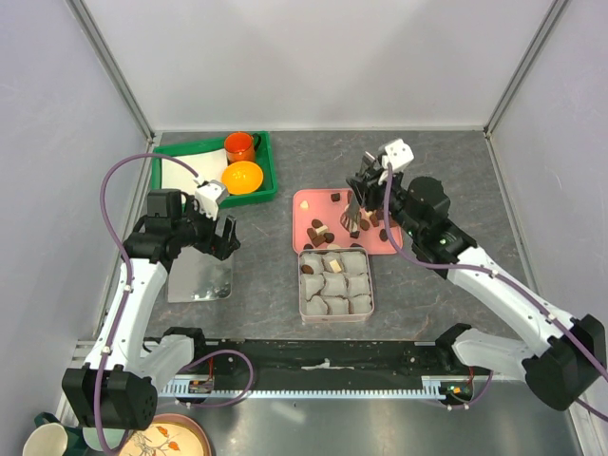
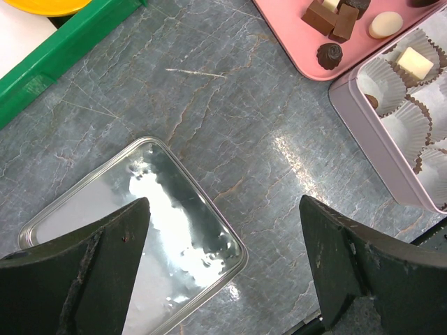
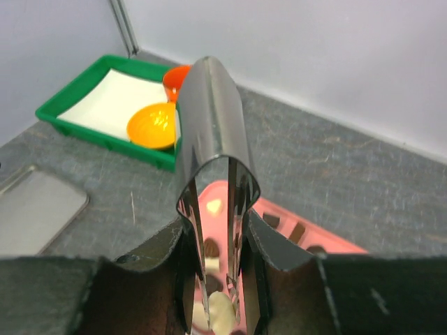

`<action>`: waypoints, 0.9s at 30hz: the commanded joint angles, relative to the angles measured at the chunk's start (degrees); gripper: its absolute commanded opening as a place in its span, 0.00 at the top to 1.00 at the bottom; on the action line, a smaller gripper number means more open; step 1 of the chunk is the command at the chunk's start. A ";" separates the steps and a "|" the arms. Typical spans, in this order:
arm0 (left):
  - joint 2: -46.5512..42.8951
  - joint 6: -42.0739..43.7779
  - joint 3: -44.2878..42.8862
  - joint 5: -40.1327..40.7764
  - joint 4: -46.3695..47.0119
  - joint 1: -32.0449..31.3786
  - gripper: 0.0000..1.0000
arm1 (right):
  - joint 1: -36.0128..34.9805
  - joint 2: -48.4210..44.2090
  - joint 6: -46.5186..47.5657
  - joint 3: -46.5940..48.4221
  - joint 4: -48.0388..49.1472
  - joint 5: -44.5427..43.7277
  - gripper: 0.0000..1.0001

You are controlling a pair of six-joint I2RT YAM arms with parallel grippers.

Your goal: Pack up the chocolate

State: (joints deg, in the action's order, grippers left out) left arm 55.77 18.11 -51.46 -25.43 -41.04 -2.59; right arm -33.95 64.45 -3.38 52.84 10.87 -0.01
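Observation:
Several small chocolate pieces (image 1: 318, 228), dark brown and cream, lie on a pink tray (image 1: 302, 201). A square tin (image 1: 335, 312) lined with grey paper cups holds a dark piece (image 1: 311, 268) and a cream one (image 2: 414, 63). My right gripper (image 3: 218, 241) is shut on steel tongs (image 3: 213, 139), which point down over the tray. A cream chocolate (image 3: 222, 314) sits between the tong tips; whether it is off the tray I cannot tell. My left gripper (image 2: 223, 209) hangs open above the corner of the tin's lid (image 2: 105, 230), holding nothing.
A green tray (image 1: 214, 198) at the back left holds an orange cup (image 1: 239, 145) and an orange bowl (image 1: 242, 177). The silver lid (image 1: 199, 277) lies flat on the grey table, left of the tin. White walls close in the sides and back.

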 commanded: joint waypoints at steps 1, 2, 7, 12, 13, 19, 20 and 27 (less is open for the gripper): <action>-0.92 1.32 -1.27 -0.06 -0.01 0.39 0.05 | -0.41 -5.02 -2.16 -3.97 -4.28 2.21 0.85; -1.01 1.32 -1.19 -0.06 0.08 0.31 0.05 | -0.41 -5.64 -2.25 -4.49 -4.54 2.30 0.85; -1.10 0.70 -1.27 -0.67 -0.01 0.39 0.05 | -0.50 -7.05 -3.13 -6.34 -5.95 3.79 0.82; -1.28 0.61 -1.45 -0.50 -0.18 0.39 0.05 | -0.59 -6.44 -3.65 -7.49 -4.64 4.14 0.76; -1.28 0.70 -1.62 -0.32 -0.18 0.31 0.05 | -0.59 -6.35 -3.83 -7.66 -4.46 4.14 0.75; -1.10 0.79 -1.97 -0.23 -0.27 0.39 0.05 | -0.59 -5.73 -4.01 -8.54 -3.49 4.32 0.69; -1.10 0.79 -1.89 -0.32 -0.36 0.31 0.05 | -0.59 -5.56 -4.01 -8.54 -3.49 4.32 0.68; -0.75 0.70 -1.97 -0.85 -0.27 0.31 0.05 | -0.59 -6.26 -4.01 -8.28 -3.84 3.97 0.62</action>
State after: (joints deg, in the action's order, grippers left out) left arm 55.44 18.09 -51.46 -25.58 -41.06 -2.59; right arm -34.28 58.94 -6.52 44.36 4.19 3.44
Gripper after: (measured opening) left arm 0.948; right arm 0.374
